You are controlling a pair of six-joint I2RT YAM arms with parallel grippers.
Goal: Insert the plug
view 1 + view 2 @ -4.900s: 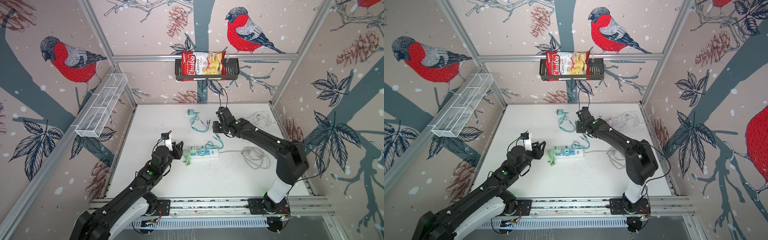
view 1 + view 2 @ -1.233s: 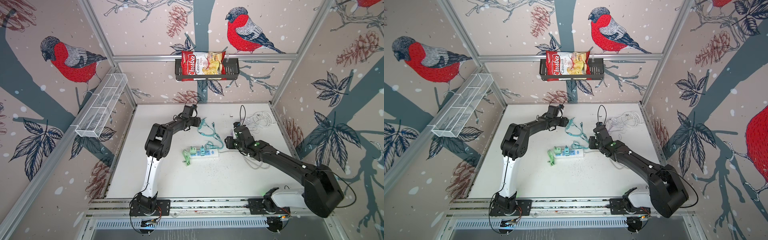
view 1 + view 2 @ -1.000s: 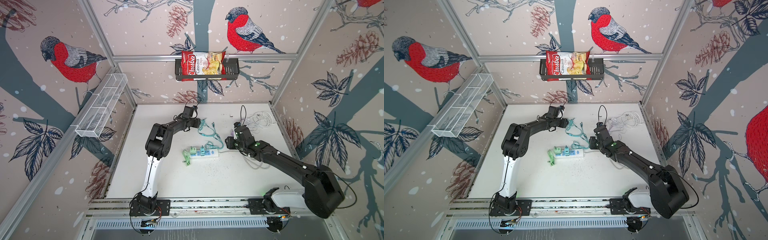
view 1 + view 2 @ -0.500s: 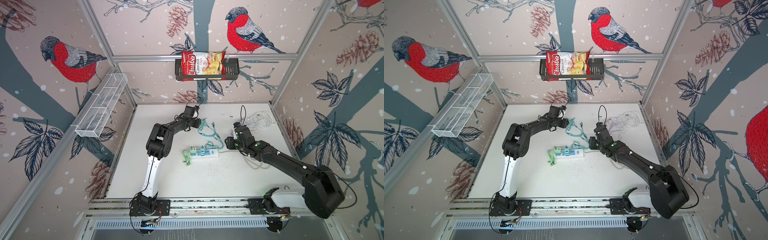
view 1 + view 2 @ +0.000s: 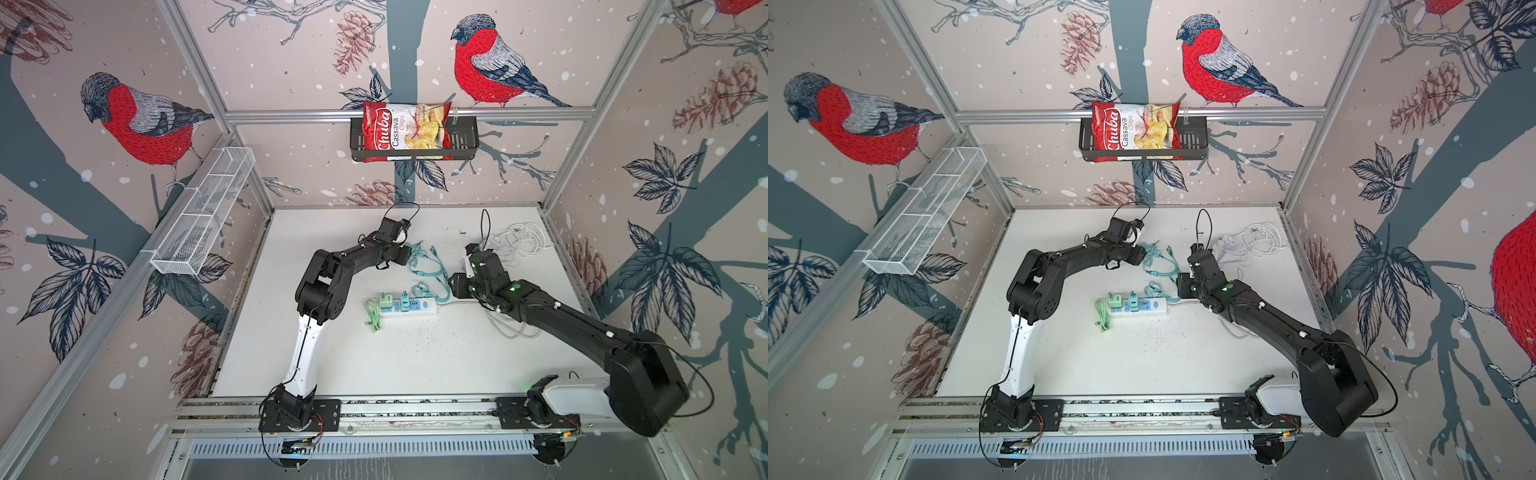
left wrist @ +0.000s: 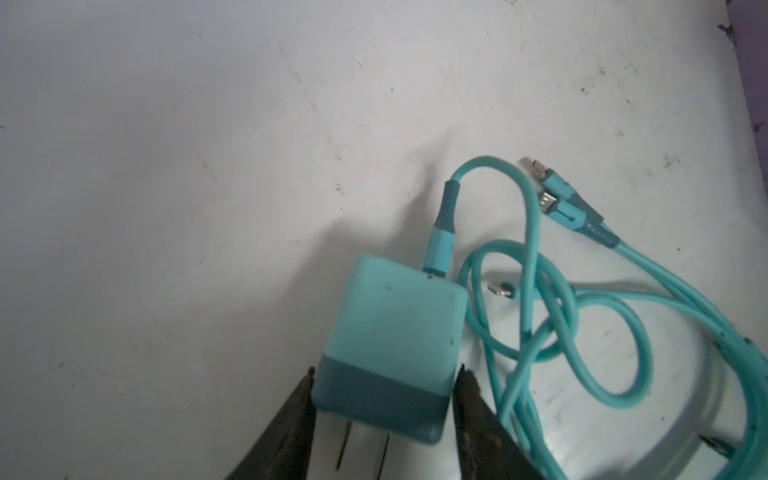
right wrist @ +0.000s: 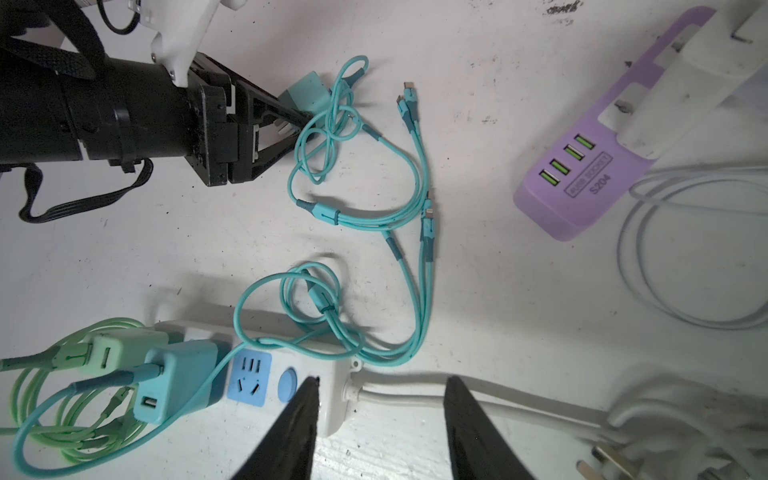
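- Location: the teal cube-shaped charger plug (image 6: 395, 328) lies on its side on the white tabletop (image 6: 166, 166), apart from the white plastic power strip (image 5: 409, 308).
- Left gripper (image 6: 385, 374): jaws pinch the plug's darker base at the fingertips only.
- Right gripper (image 7: 380, 386): jaws spread, hovering above the table near the strip's cord end and pinching nothing. They do not press on it.
- Risk: so shallow a pinch may let the plug pivot or slip on lifting.
- Risk: the knotted teal rubber cable (image 6: 533, 232) will probably drag and could snag the second teal cable draped over the strip.
- Risk: the two metal prongs (image 6: 345, 442) point back toward the wrist, so the plug needs turning; misaligned prongs would jam at the free blue socket (image 7: 249, 376).
- Risk: if unheld, the strip may slide under insertion force.
- Views: the left wrist view alone shows the finger contact and the prongs. In both top views the gripper hides the plug.
- Views: the right wrist view and both top views show the free socket beside two occupied ones.
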